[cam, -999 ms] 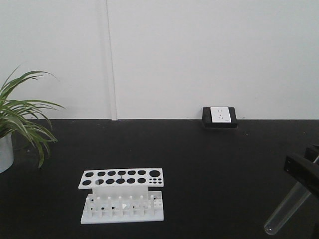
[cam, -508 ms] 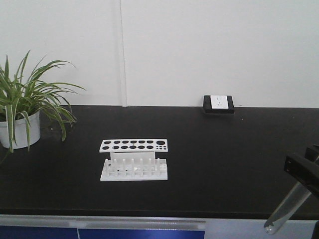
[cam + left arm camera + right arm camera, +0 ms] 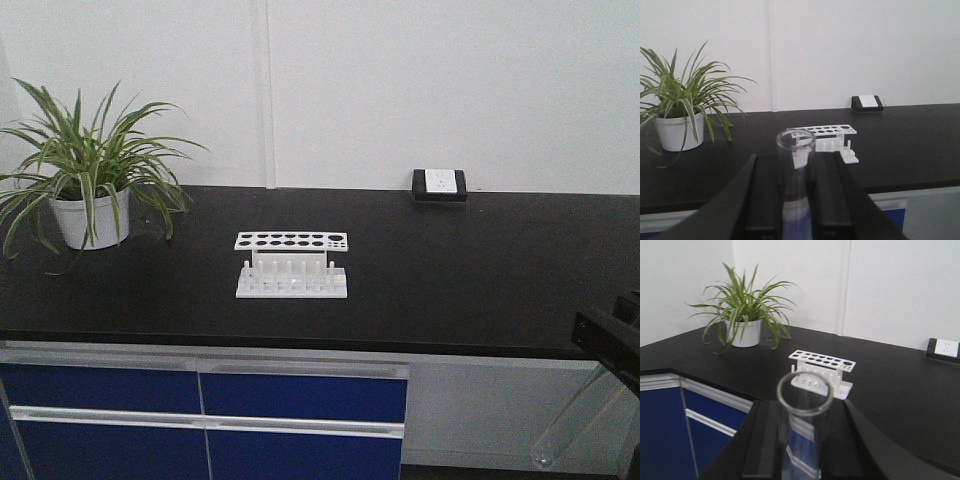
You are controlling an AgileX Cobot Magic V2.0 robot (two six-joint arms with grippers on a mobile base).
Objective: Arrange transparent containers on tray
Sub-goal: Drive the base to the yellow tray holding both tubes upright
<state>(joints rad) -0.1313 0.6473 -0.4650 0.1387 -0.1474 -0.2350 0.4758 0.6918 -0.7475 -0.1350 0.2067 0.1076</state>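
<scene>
- Black counter [image 3: 480,280]: it runs across the middle of the front view. A second ago it filled the lower half of the frame. Now you see its front edge, so your base appears to have backed away.
- Blue cabinet fronts [image 3: 200,420]: lower left of the front view, newly in sight under the counter edge.
- Potted plant [image 3: 90,190]: left of the frame, on the counter against the wall. It was cropped at the left edge before and now shows whole.
- White rack [image 3: 291,268]: centre of the front view, on the counter with its holes unfilled. It shows smaller and higher in the frame than a second ago, and is well apart from both arms.
- Left gripper [image 3: 796,197]: bottom centre of its wrist view, clamped around the left test tube [image 3: 795,150], which stands upright with its open mouth up.
- Right gripper [image 3: 804,452]: bottom centre of its wrist view, likewise clenched on the right test tube [image 3: 805,422]. In the front view this tube hangs tilted at the lower right corner, off the counter.
- Wall socket [image 3: 439,184]: upper right of centre, at the back of the counter.
- Judgement: both tubes are in hand but none is placed, and the retreat means you must close on the rack again before inserting.
</scene>
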